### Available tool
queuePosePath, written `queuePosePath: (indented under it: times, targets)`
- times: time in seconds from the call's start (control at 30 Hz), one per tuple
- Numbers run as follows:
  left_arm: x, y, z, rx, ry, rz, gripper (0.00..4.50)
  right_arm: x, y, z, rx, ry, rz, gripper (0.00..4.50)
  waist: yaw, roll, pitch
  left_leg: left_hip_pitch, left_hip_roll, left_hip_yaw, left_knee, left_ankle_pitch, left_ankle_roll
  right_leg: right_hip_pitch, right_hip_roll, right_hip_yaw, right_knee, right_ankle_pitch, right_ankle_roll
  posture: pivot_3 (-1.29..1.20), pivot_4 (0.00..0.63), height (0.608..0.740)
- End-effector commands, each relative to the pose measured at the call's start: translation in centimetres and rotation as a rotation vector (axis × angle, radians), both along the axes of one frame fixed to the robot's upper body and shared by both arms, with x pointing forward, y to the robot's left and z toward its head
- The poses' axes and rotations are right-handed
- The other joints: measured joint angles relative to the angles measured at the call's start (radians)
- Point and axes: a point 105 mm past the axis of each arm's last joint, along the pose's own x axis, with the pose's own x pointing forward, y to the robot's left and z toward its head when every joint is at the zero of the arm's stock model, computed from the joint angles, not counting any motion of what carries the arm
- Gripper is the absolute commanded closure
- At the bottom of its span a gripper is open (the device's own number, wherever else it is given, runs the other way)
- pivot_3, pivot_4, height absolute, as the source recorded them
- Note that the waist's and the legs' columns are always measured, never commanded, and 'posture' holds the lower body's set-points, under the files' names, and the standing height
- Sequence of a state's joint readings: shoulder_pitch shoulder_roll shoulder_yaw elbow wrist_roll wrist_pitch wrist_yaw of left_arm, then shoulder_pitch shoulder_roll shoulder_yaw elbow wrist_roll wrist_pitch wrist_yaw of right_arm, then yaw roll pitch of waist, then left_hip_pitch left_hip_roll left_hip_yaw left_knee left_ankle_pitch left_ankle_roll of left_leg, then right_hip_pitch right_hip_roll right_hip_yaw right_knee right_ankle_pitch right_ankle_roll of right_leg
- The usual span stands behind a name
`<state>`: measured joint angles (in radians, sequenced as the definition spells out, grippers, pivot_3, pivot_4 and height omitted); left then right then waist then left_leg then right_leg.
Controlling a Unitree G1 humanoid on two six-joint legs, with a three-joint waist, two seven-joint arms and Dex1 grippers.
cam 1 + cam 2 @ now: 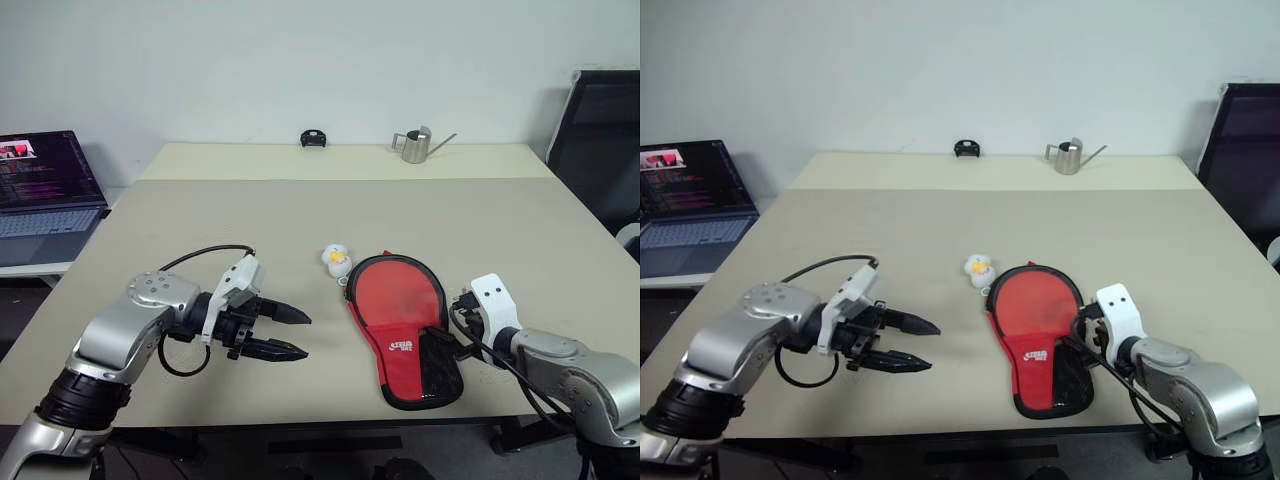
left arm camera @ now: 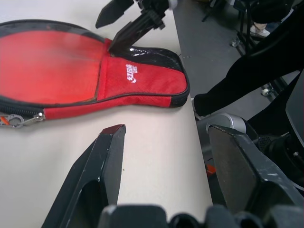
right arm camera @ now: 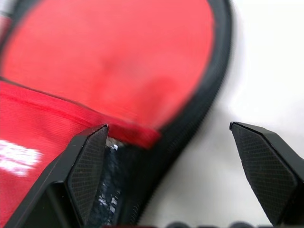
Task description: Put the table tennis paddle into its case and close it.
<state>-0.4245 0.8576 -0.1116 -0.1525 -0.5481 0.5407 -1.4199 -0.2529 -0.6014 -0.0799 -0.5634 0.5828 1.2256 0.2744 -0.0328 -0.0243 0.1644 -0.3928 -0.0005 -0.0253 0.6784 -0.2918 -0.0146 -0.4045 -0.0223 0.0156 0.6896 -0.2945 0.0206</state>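
A: Where is the case [image 1: 406,330] lying right now?

B: Low and right of centre in the head view, flat on the table [image 1: 300,215], with its round red end pointing up the frame and its black narrow end running down toward the near edge. The table tennis paddle [image 1: 400,297] is showing as the round red face inside it, and the fluffy charm [image 1: 336,260] is sitting just off the upper-left rim.

A: Which arm is nearer?

B: The right gripper [image 1: 447,345] is hovering at the case's lower right edge, jaws spread wide and holding nothing. The left gripper [image 1: 290,333] is waiting well apart at lower left, pointing across at the case, jaws partly open and empty too.

A: So the next move?

B: Probably the right one's, working along that long axis.
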Motion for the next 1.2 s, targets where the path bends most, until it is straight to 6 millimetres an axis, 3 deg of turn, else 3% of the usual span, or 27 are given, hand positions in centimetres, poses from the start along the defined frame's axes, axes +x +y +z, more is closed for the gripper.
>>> queuePosePath:
  times: [0.03,0.3,0.5,0.67,0.93,1.1,1.2]
  targets:
    - [-0.2,-0.2,1.0,-0.031,-0.039,-0.001,1.49,0.1,0.3,3.3,0.054,-0.065,0.086,0.02,0.001,0.000,0.000,0.000,0.000,0.000,0.000,0.000,0.000,0.000,0.000,0.000,0.000,0.000,0.000,0.00,0.150,0.740]
    - [0.5,-0.3,1.0,-0.054,-0.056,0.060,1.49,1.1,0.3,6.4,0.156,-0.140,0.086,0.02,0.004,0.000,0.000,-0.001,0.001,-0.001,0.000,0.000,0.000,0.000,0.000,-0.001,-0.001,0.000,0.000,0.00,0.150,0.740]
    - [5.6,0.1,0.9,-0.044,-0.230,0.343,1.49,1.4,1.8,6.6,0.154,-0.190,0.152,0.02,0.004,0.000,0.000,-0.001,0.000,-0.001,0.000,0.000,0.000,0.000,0.000,-0.001,-0.001,0.000,0.000,0.00,0.150,0.740]
    - [7.0,0.5,1.2,-0.058,-0.273,0.444,1.49,1.3,3.1,6.7,0.168,-0.215,0.266,0.02,0.001,0.000,0.000,-0.001,0.000,0.000,0.000,0.000,0.000,0.000,0.000,0.000,-0.001,0.000,0.000,0.00,0.150,0.740]
    - [9.4,1.1,0.8,-0.038,-0.302,0.623,1.49,2.2,4.8,3.9,0.151,-0.159,0.327,0.02,0.004,0.000,0.000,-0.001,0.001,-0.001,0.001,0.000,0.000,-0.001,0.000,-0.001,0.000,0.000,0.000,0.00,0.150,0.740]
    - [10.5,0.6,1.0,-0.047,-0.289,0.656,1.49,2.9,4.8,2.3,0.136,-0.167,0.316,0.02,0.005,0.000,0.000,-0.002,0.000,-0.001,0.001,0.000,0.000,-0.001,-0.001,-0.001,0.000,0.000,0.000,0.00,0.150,0.740]
    - [11.5,0.1,1.1,-0.038,-0.302,0.667,1.49,3.6,4.2,0.0,0.070,-0.156,0.300,0.02,0.005,0.000,0.000,-0.002,0.000,-0.001,0.001,0.000,0.000,-0.001,-0.001,-0.001,0.000,0.000,0.000,0.00,0.150,0.740]
